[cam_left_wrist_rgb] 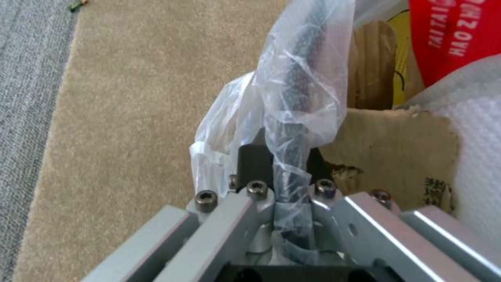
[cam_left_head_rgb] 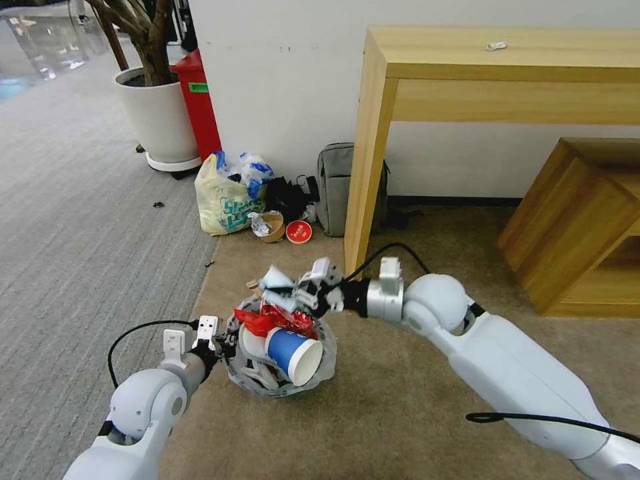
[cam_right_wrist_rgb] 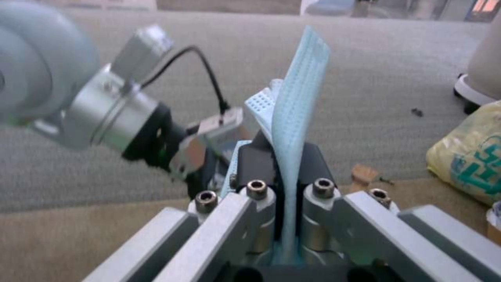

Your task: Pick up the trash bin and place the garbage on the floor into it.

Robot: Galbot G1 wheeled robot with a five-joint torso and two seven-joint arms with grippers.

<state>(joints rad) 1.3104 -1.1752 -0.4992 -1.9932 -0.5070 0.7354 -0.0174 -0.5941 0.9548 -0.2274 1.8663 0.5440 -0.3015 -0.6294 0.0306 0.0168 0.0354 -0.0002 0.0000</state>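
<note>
The trash bin (cam_left_head_rgb: 327,363), black with a crinkly clear liner, stands on the beige floor (cam_left_head_rgb: 413,400). It is heaped with garbage: a blue paper cup (cam_left_head_rgb: 291,353), red wrappers (cam_left_head_rgb: 275,321), cardboard (cam_left_wrist_rgb: 397,152), a white slipper (cam_left_wrist_rgb: 480,149). My left gripper (cam_left_head_rgb: 223,344) is shut on the bin's left rim (cam_left_wrist_rgb: 292,98), bag film pinched between the fingers (cam_left_wrist_rgb: 253,156). Above the bin's far edge, my right gripper (cam_left_head_rgb: 301,293) is shut on a pale blue dotted sheet (cam_right_wrist_rgb: 298,105) (cam_left_head_rgb: 275,279), a piece of garbage that stands up from the jaws.
A wooden table leg (cam_left_head_rgb: 368,167) rises just behind the right gripper. A low wooden cabinet (cam_left_head_rgb: 573,227) is at right. Against the wall lie a tied yellowish bag (cam_left_head_rgb: 225,197), brown bowl (cam_left_head_rgb: 272,227), red lid (cam_left_head_rgb: 299,232), grey backpack (cam_left_head_rgb: 335,187). Grey ribbed carpet (cam_left_head_rgb: 80,220) spreads to the left.
</note>
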